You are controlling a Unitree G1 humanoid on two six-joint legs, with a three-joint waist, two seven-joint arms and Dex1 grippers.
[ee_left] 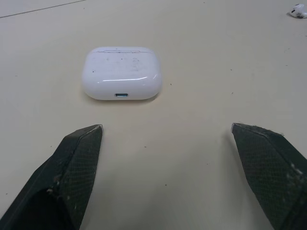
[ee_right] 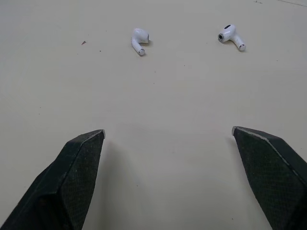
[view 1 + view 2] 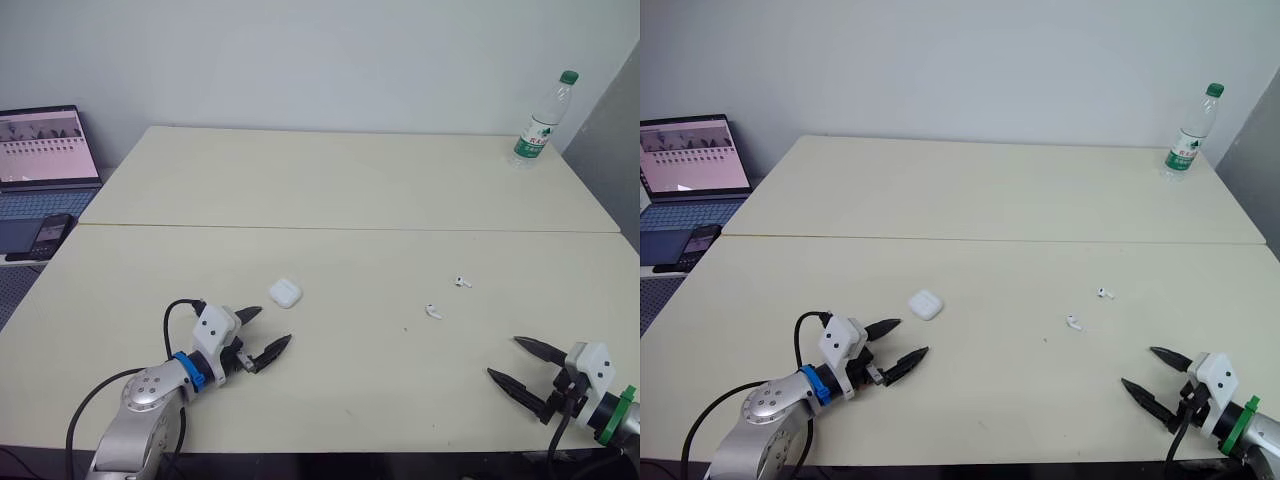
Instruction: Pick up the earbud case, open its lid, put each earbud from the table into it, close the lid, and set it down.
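A white earbud case (image 3: pixel 285 292) lies shut on the cream table (image 3: pixel 340 190), its charging port facing my left gripper (image 3: pixel 265 333). That gripper is open, a short way in front of the case (image 1: pixel 121 73), touching nothing. Two white earbuds lie apart right of centre: one (image 3: pixel 433 312) nearer, one (image 3: pixel 462 281) farther. My right gripper (image 3: pixel 515 361) stands open at the front right, well short of both earbuds (image 2: pixel 139 39) (image 2: pixel 231 36), with nothing between its fingers.
A clear water bottle (image 3: pixel 540 120) with a green cap stands at the table's far right corner. An open laptop (image 3: pixel 40 160) and a phone (image 3: pixel 50 234) sit on a side surface to the left. A seam (image 3: pixel 350 229) crosses the tabletop.
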